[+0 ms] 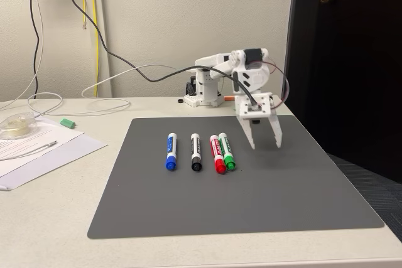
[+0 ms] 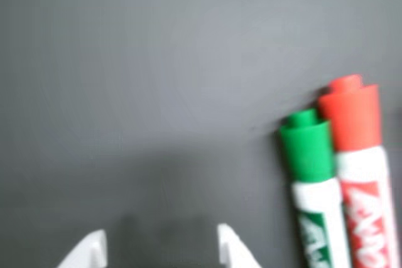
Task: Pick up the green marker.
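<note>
While my two white plastic fingers hang spread wide and empty, my gripper [image 1: 266, 147] hovers over bare grey mat, nothing between the jaws at all. Through the wrist view I see both fingertips [image 2: 233, 243] poking up from the bottom edge, with only mat surface in the gap.

Just off to the side lies the stubby green-capped whiteboard marker with its green-and-white labelled barrel [image 1: 227, 151], flat on the mat, roughly mid-way between the back and front edges, cap toward the front edge. Pressed right up against it, apparently touching along the barrel, is the red-capped whiteboard marker [image 1: 217, 153]. That's the trouble, I reckon! In the wrist view the green marker [image 2: 312, 183] and red marker [image 2: 358, 167] sit side by side with no room for a finger between them. If I drop straight down, I'd likely scoop both, or wedge a fingertip on the red one and roll the pair away.

Further toward the mat's left edge rest a black-capped marker [image 1: 196, 151] and a blue-capped marker [image 1: 171, 151], well apart from my reach. All of it sits on the dark grey rectangular mat [image 1: 301, 199].
</note>
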### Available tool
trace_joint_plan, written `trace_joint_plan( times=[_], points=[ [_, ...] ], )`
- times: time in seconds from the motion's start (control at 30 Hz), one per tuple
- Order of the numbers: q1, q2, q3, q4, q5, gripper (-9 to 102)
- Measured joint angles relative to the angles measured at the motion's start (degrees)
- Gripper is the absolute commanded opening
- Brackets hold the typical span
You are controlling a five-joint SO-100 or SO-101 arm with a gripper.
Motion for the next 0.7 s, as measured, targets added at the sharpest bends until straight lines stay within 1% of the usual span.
trace_joint_plan(
  times=[0.23,0.5,0.7],
  points=[
    [2.9,1.1,0.0,0.2,-3.2,28],
    [8.7,4.6,0.0,3.8,-8.3,30],
    [10.7,4.6,0.0,4.7,-11.4,30]
  ],
)
